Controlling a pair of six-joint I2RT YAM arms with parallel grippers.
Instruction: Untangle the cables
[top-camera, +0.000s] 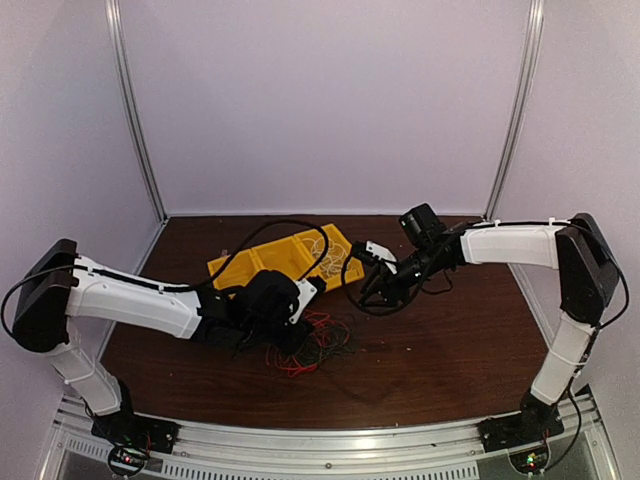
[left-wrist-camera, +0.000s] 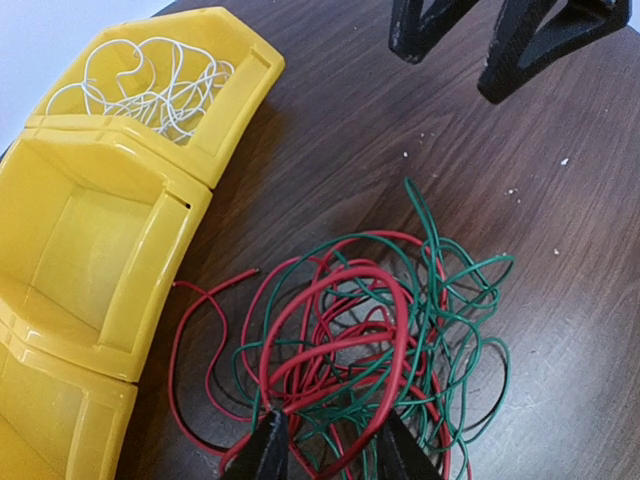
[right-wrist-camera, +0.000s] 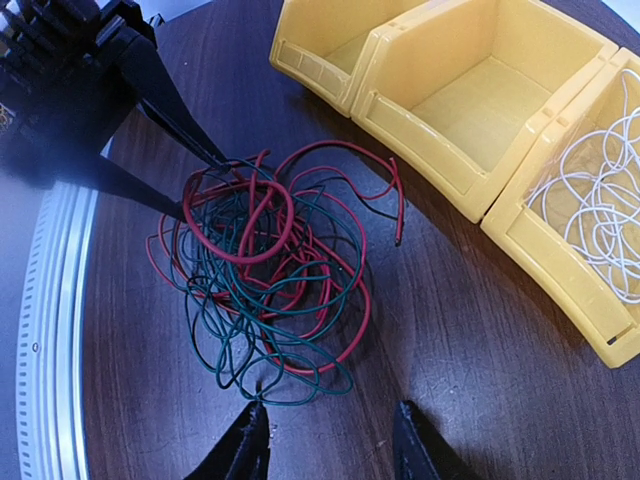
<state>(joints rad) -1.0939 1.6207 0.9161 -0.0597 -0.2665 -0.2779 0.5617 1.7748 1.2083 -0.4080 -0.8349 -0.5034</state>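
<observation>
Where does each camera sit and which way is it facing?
Top external: above, behind the white arms, looking down at the dark wooden table; both show.
Left wrist: faces down onto the tangle of red and green wires; left gripper at bottom.
Right wrist: same tangle from opposite side; right gripper at bottom.
Shared: both wrist views show tangle, yellow plastic bins.

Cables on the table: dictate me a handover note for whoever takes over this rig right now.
Left gripper: open, fingers straddling red strands of the red-green tangle.
Right gripper: open at the tangle's opposite side, nothing between its fingers.
Tangle lies on the table beside the yellow bins.
White cable: in the end bin.
Done: white separated.
Left: pull red from green.
</observation>
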